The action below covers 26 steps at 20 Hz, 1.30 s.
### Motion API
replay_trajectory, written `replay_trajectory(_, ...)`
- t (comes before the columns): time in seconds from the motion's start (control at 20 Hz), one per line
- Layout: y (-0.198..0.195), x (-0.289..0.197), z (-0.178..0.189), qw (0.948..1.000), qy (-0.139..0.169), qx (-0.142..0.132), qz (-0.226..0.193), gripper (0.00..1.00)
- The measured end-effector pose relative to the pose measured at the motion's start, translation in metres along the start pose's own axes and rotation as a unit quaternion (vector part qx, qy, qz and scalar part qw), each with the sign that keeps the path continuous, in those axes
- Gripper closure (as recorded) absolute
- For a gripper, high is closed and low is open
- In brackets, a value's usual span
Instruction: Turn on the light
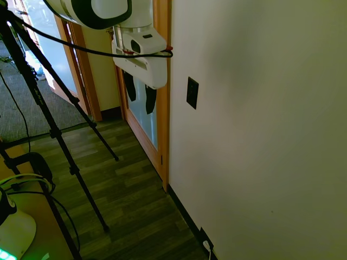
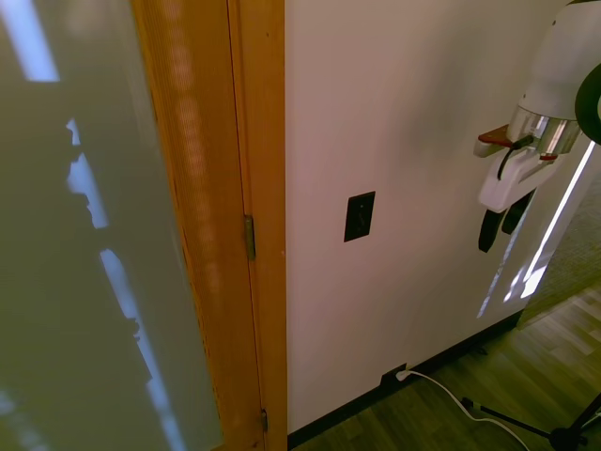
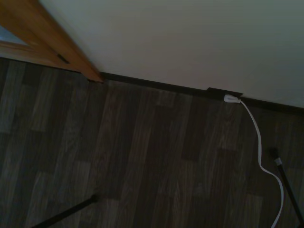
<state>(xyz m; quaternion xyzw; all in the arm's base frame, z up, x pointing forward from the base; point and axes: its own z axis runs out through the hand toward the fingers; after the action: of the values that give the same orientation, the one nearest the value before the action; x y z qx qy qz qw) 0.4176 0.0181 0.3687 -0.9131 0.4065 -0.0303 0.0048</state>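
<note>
The light switch (image 1: 192,92) is a small black upright plate on the cream wall, just right of the wooden door frame; it also shows as the switch (image 2: 359,216) in the second exterior view. My gripper (image 1: 140,93) hangs in the air away from the wall, about level with the switch, fingers pointing down. The two black fingers stand a little apart with nothing between them. From the other side my gripper (image 2: 501,224) is well to the right of the switch. No lamp is in view. The wrist view shows mostly floor and lower wall.
A wooden door frame (image 2: 254,225) with a frosted glass door stands beside the switch. Low on the wall sits a smaller black outlet plate (image 3: 224,92) with a white plug and cable (image 3: 259,142) trailing over the dark wood floor (image 1: 130,200).
</note>
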Motion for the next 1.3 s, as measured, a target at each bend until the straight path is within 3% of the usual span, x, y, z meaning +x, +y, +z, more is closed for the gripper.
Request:
replay_trajectory(0.2, -0.013, -0.008, -0.001, 0.9999, 0.008, 0.005, -0.007, 0.0)
replay_trajectory(0.35, -0.045, -0.034, 0.006, 0.9989, 0.038, 0.023, -0.01, 0.0)
replay_trajectory(0.55, -0.079, -0.044, 0.035, 0.9957, 0.076, 0.047, 0.024, 0.0)
replay_trajectory(0.9, -0.126, 0.001, 0.076, 0.9885, 0.1, 0.078, 0.082, 0.0)
replay_trajectory(1.3, -0.152, 0.047, 0.074, 0.9805, 0.122, 0.094, 0.122, 0.0)
